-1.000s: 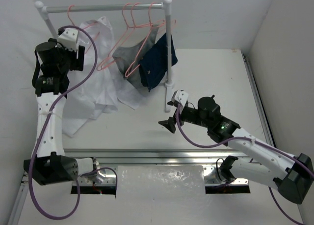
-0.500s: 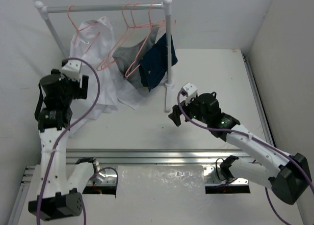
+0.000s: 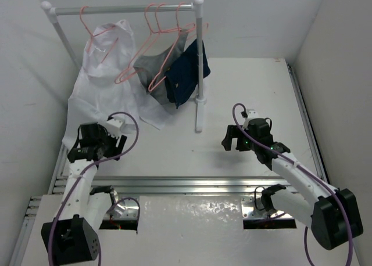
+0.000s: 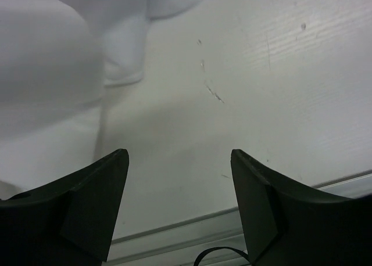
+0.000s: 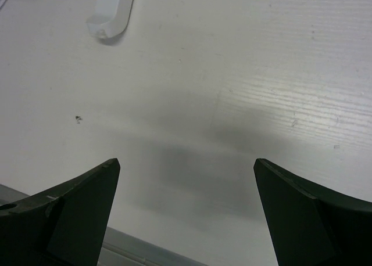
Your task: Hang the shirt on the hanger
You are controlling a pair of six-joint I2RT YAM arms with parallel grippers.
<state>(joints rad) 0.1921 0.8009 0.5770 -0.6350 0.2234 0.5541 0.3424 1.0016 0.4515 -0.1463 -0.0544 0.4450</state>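
Low in the frame, the left gripper [image 4: 177, 157] and right gripper [image 5: 186, 162] hang over the tabletop [image 3: 174, 147], the left partly open, the right wide open, both empty. At upper left the shirt [image 3: 96, 89] drapes from the hanger [image 3: 101, 32] on the rail [image 3: 125, 9], apparently seated. The task looks finished, so the next move is only a check of the shoulders.

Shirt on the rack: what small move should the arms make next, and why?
Probably settle both arms back to rest, as I judge it. The shirt already hangs from the hanger on the rail, and the left gripper and right gripper are open, holding nothing.
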